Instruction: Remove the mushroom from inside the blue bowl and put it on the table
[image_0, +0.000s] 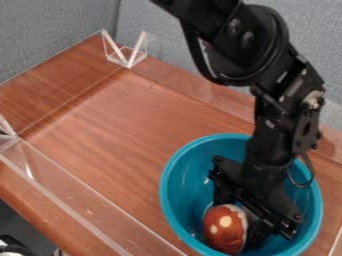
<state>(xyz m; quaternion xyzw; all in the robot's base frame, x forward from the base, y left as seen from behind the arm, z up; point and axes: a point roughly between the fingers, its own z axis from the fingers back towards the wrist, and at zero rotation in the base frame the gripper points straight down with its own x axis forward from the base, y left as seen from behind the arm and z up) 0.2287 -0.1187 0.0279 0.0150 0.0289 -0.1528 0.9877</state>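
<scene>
The gripper points straight down inside the bowl, its fingers low at the mushroom — one finger on each side of the pale stem, it seems, though whether they press on it or stand clear cannot be told. The mushroom lies in the bowl's near part, cap toward the camera. The black arm rises from the bowl. The bowl sits on the table — near its acrylic wall.
</scene>
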